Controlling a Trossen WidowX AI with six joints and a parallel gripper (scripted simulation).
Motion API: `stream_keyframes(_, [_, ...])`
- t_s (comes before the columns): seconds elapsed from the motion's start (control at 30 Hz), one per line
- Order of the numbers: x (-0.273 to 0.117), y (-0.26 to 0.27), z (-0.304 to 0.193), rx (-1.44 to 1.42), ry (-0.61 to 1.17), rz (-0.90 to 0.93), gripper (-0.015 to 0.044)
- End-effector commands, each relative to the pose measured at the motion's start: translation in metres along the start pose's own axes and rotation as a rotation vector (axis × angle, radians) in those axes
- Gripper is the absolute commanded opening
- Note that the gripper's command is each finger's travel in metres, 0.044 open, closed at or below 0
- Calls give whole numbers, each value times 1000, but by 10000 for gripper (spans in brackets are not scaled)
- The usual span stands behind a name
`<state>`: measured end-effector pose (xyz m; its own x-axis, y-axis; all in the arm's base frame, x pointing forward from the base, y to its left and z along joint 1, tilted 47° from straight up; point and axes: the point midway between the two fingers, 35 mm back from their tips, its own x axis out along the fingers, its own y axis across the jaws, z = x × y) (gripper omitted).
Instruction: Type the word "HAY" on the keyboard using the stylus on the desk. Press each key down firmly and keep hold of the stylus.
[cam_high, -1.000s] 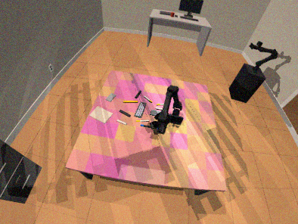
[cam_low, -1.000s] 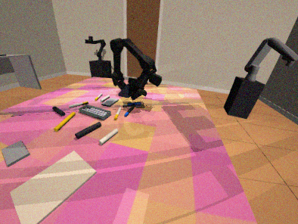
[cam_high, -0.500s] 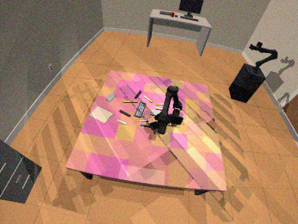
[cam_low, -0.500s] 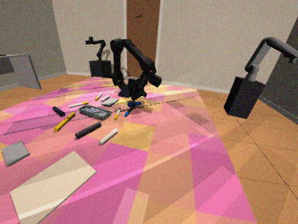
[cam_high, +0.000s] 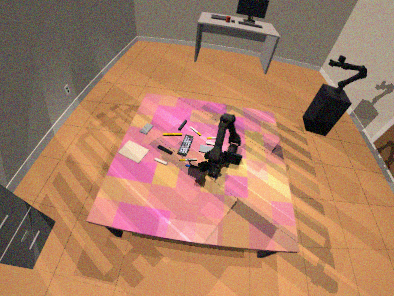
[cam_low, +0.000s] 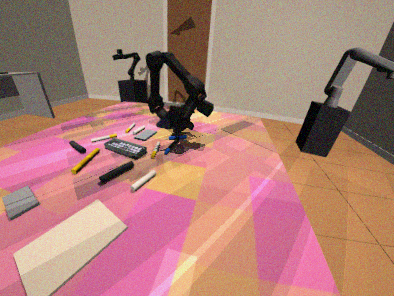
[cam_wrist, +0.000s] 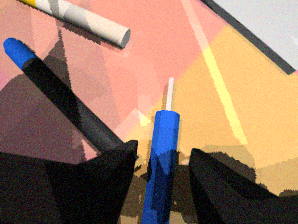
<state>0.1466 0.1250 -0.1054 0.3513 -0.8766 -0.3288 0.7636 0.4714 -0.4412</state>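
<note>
The stylus (cam_low: 177, 137) (cam_wrist: 165, 132) is blue with a thin pale tip and lies on the desk. In the wrist view it points away between my fingers. My gripper (cam_low: 177, 132) (cam_wrist: 163, 151) is partly open, low over the desk, with one finger on each side of the stylus. Gaps show on both sides of the barrel; its rear end is outside the wrist view. The keyboard (cam_high: 185, 145) (cam_low: 125, 148) is dark with pale keys. It lies beyond the gripper and is not in the wrist view. Single letters cannot be read.
A black marker (cam_wrist: 65, 100) with a blue end lies close left of the stylus, partly behind my left finger. A white and yellow marker (cam_wrist: 95, 24) (cam_low: 156, 150) lies farther out. A grey slab (cam_wrist: 265, 30) (cam_low: 145, 134) is near. More pens lie around the keyboard.
</note>
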Motion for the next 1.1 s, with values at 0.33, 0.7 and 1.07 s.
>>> stream_keyframes(0.33, [9,-2,-3,-8,-10,-3,150])
stream_keyframes(0.7, [12,-2,-5,-8,-10,-3,150])
stream_keyframes(1.07, [16,-2,-8,-8,-10,-3,150])
